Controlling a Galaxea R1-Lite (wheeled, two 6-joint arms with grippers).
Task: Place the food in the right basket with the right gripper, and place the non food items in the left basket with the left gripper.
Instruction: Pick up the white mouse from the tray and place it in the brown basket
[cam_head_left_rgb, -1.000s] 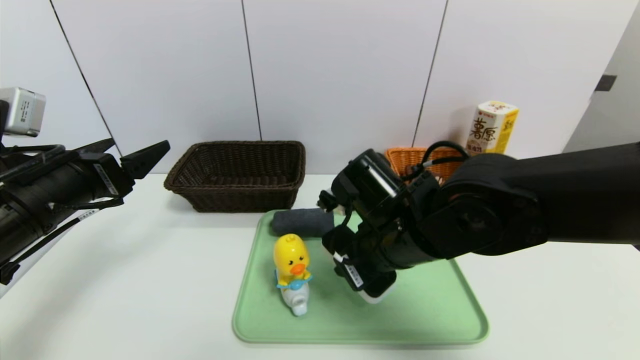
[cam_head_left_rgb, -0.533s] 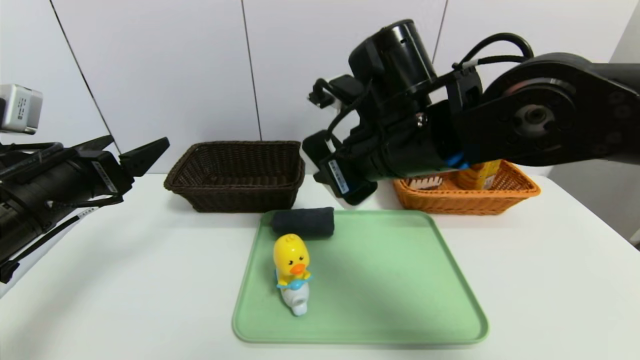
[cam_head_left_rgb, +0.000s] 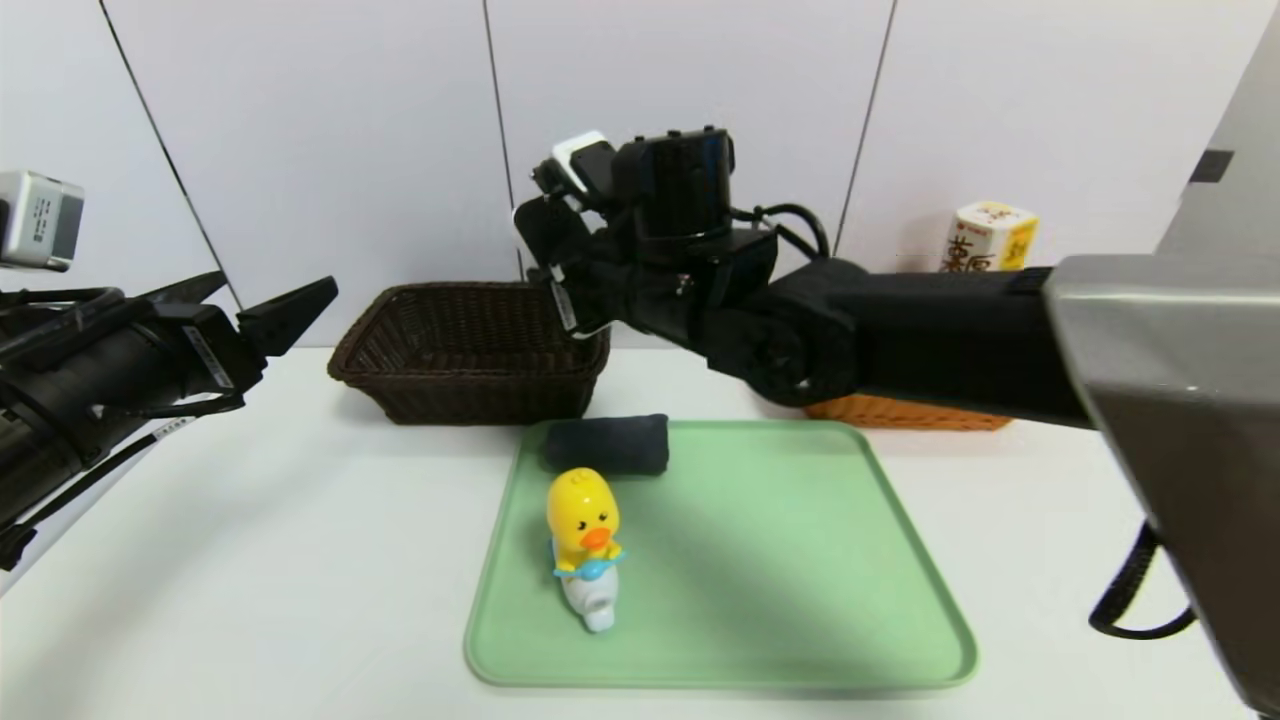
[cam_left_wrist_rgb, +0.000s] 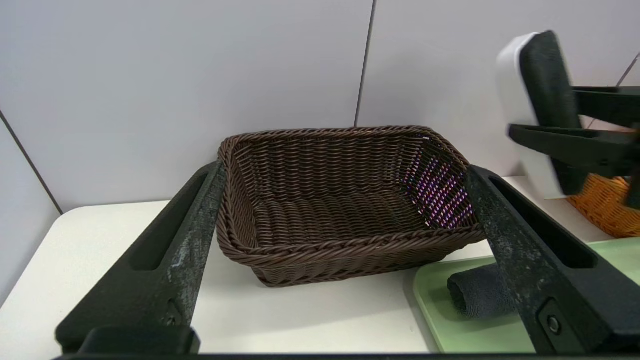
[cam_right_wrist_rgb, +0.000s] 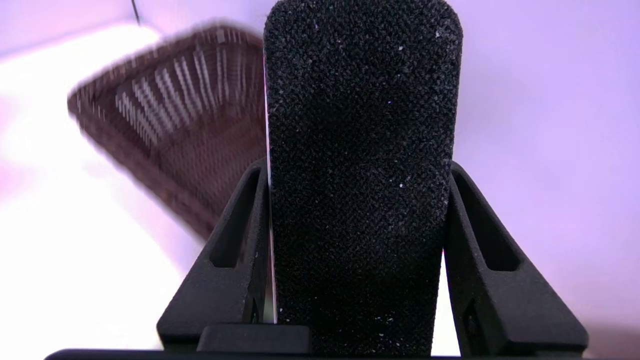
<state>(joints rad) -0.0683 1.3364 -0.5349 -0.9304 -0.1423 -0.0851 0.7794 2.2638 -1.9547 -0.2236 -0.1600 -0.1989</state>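
A pale wall panel (cam_head_left_rgb: 690, 90) is standing behind the table, with thin dark seams running down between it and its neighbours. A white tabletop (cam_head_left_rgb: 330, 560) is spreading in front, reaching the wall. Toward the right, a grey surface (cam_head_left_rgb: 1225, 200) is showing beside the white panels, a small dark patch (cam_head_left_rgb: 1212, 166) sitting near their edge. Soft shadows are falling across the tabletop.

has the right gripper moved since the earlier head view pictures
Yes. Against the dark brown basket, the right gripper, shut on the eraser, has moved left: first it was over the green tray, now it is by the basket's right end.
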